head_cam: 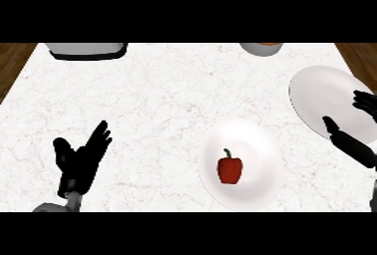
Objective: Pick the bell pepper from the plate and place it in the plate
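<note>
Bell pepper (230,169) sits stem-up in the near plate (258,139), untouched. Right hand (352,142) hovers with fingers spread over the far plate (316,89), holding nothing, probably before reaching for it. Left hand (81,157) just rests open, low at the left.

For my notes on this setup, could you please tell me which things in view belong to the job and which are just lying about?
Job:
- small red bell pepper
- white round plate under it
- second white round plate at far right
- black right hand

Lying about:
- grey appliance at top left
- grey pot at top edge
</note>
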### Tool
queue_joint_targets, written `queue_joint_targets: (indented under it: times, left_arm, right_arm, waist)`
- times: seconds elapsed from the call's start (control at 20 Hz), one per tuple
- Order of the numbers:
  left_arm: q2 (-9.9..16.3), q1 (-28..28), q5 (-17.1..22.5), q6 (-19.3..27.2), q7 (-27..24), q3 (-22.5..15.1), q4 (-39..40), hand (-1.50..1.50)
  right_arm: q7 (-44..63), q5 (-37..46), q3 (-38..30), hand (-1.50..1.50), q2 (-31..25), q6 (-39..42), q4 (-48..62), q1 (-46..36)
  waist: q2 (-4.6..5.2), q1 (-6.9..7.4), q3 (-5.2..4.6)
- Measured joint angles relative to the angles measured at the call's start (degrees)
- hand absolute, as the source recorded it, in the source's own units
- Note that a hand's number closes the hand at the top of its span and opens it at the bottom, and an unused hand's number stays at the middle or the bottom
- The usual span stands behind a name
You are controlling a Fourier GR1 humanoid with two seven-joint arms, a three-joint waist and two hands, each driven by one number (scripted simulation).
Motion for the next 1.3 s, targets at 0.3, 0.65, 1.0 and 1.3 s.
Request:
queue_joint_targets:
  times: [0.3, 0.65, 1.0, 1.3]
  left_arm:
    - [-1.9, 0.2, -0.8, -2.1, 0.2, 0.2, 0.7, 0.0]
    - [-2.5, 0.2, -1.6, -2.1, 0.9, 0.0, 0.5, 0.0]
    - [-3.1, 0.7, -2.6, -2.1, 0.8, -0.2, -0.2, 0.0]
    - [-3.8, 1.0, -3.9, -2.7, 1.3, 0.4, -0.7, 0.0]
  right_arm:
    - [-2.5, 5.4, 3.7, -1.5, 4.8, -3.0, -9.0, 9.1]
    - [11.0, 14.2, 9.7, -1.5, -4.7, 5.0, -16.0, 15.1]
    - [32.3, 24.3, 18.7, -1.5, -8.3, 12.8, -24.4, 12.3]
    - [44.3, 32.8, 25.9, -1.5, -3.0, 17.6, -22.5, 5.1]
  waist:
    - [0.05, 0.76, 0.07]
    - [0.08, 1.22, -0.09]
    - [0.13, 1.75, -0.06]
    - [0.15, 1.77, 0.02]
